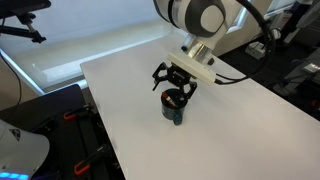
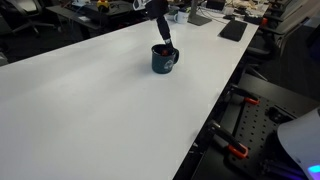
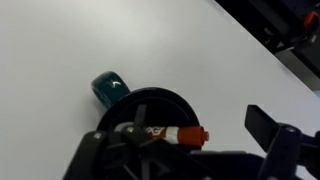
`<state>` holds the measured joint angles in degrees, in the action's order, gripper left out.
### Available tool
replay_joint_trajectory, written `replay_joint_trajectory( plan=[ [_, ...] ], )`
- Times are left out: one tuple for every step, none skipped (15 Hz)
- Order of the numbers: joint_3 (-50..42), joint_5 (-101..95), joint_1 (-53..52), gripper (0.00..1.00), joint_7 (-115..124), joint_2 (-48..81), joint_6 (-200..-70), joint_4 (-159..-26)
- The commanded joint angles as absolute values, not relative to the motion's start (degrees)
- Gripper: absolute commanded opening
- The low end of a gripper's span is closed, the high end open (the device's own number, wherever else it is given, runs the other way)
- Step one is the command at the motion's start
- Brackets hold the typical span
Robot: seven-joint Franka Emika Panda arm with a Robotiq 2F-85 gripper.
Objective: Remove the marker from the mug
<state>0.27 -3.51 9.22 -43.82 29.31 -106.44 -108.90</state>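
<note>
A dark teal mug (image 3: 150,108) stands on the white table, its handle (image 3: 108,88) pointing to the upper left in the wrist view. The marker (image 3: 165,133) leans out over the mug's rim, and its red-orange end (image 3: 190,135) points right. My gripper (image 3: 178,138) hangs directly above the mug, open. Its fingers stand wide on either side of the marker and nothing is held. In both exterior views the gripper (image 1: 175,88) (image 2: 165,43) is just over the mug (image 1: 175,112) (image 2: 163,62).
The white table (image 1: 240,130) ends close on one side, where orange-handled clamps (image 2: 236,150) sit on a black stand beside it. A black keyboard (image 2: 233,30) lies at the table's far end. Office clutter stands beyond the table.
</note>
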Motion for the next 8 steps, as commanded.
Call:
replay_joint_trajectory(
  plan=[
    [0.7,-3.96,9.39,1.0,-45.13,29.95,-105.67,-107.88],
    [0.72,-3.98,9.42,1.0,-45.27,29.99,-105.71,-107.9],
    [0.71,-4.08,9.41,1.0,-45.53,29.98,-105.82,-107.98],
    [0.69,-4.15,9.39,1.0,-45.91,30.02,-105.85,-107.98],
    [0.67,-4.21,9.36,1.0,-46.13,30.04,-105.91,-108.0],
    [0.68,-4.4,9.32,1.0,-46.4,30.01,-106.06,-108.08],
    [0.67,-4.73,9.21,1.0,-46.72,29.96,-106.28,-108.19],
    [0.64,-4.96,9.12,1.0,-47.17,29.95,-106.33,-108.21]
  ],
)
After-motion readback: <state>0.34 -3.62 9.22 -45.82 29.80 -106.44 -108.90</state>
